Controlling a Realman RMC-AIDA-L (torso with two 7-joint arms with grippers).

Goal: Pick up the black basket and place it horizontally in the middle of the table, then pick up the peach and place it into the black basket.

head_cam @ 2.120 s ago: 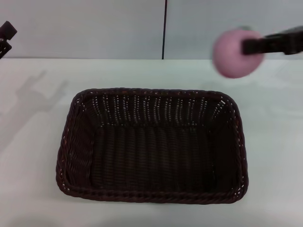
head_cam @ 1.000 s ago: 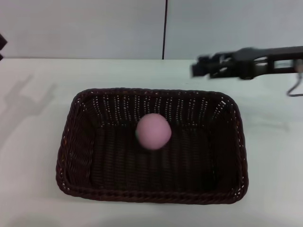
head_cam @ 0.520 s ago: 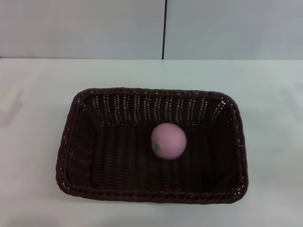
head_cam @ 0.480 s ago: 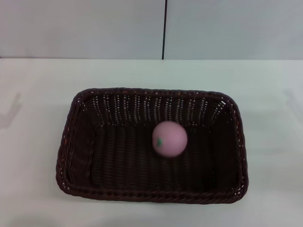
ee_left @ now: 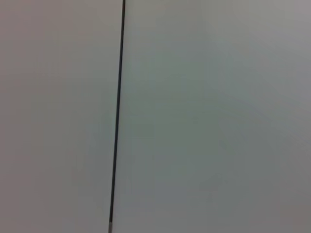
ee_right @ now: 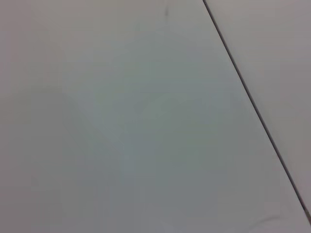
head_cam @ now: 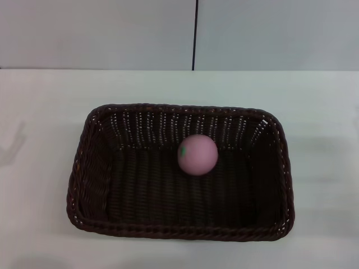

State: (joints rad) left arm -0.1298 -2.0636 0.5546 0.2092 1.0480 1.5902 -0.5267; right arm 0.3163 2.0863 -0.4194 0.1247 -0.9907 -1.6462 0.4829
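Note:
The black basket (head_cam: 90, 185) lies lengthwise across the middle of the white table (head_cam: 39, 101) in the head view. The pink peach (head_cam: 197, 154) sits inside it, near the far wall and a little right of centre, with its green leaf mark facing left. Neither gripper shows in any view. The two wrist views show only plain grey wall with a dark seam.
A grey wall with a vertical dark seam (head_cam: 196, 33) stands behind the table. A faint arm shadow (head_cam: 14, 145) lies on the table at the left.
The right gripper let go of the peach over the basket and pulled away out of view. The peach dropped in and has rolled toward the far wall.

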